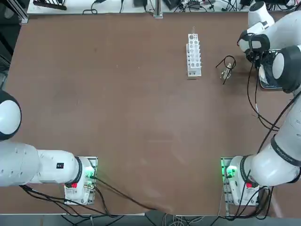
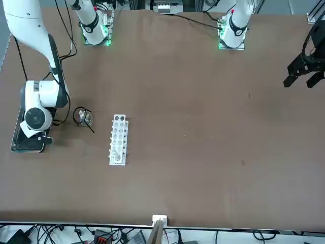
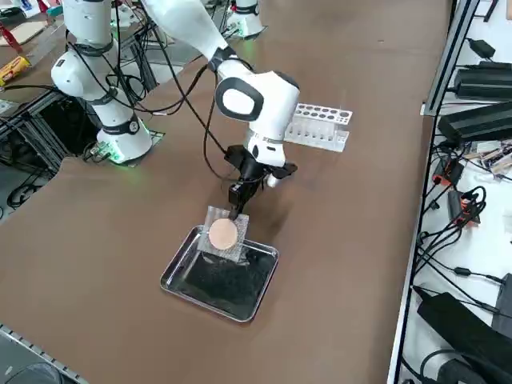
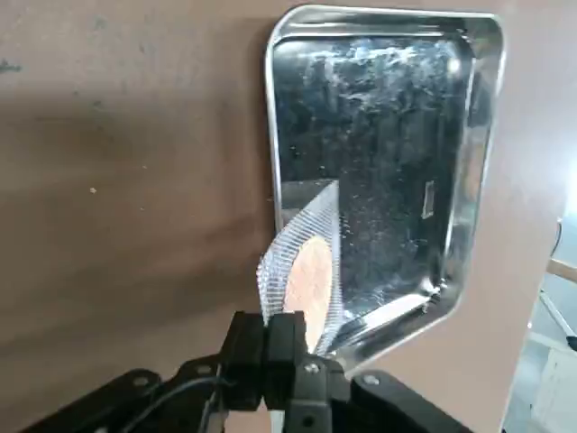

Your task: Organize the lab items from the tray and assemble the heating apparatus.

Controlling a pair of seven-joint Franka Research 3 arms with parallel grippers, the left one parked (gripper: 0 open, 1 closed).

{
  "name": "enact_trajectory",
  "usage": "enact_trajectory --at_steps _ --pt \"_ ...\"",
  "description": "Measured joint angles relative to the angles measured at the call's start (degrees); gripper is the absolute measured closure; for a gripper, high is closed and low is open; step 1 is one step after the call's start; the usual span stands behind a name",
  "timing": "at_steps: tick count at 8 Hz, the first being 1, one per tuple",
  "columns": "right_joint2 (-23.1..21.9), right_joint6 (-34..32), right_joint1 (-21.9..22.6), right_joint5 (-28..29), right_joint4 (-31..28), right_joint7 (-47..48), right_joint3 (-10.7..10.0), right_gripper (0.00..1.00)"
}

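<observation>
The right gripper (image 4: pixel 275 338) is clenched on one edge of the grey square mesh (image 3: pixel 223 233), which hangs tilted over the near corner of the silver tray (image 3: pixel 180 268). The mesh looks thin, light and a little flexible, so an edge pinch seems adequate, though it may swing. The black wire tripod (image 1: pixel 227 66) with the glass burner (image 1: pixel 226 73) inside stands beside the white test-tube rack (image 1: pixel 193 55).

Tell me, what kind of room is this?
Probably a robot lab. A robot arm's right gripper holds a grey mesh over a silver tray, a white test-tube rack stands on the big brown table, and cables lie around the edges.
</observation>
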Motion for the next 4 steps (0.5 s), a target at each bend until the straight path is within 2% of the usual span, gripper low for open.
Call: enact_trajectory --at_steps 4 --pt "-1.7 -10.0 1.4 -7.5 6.7 -0.2 0.5 0.98"
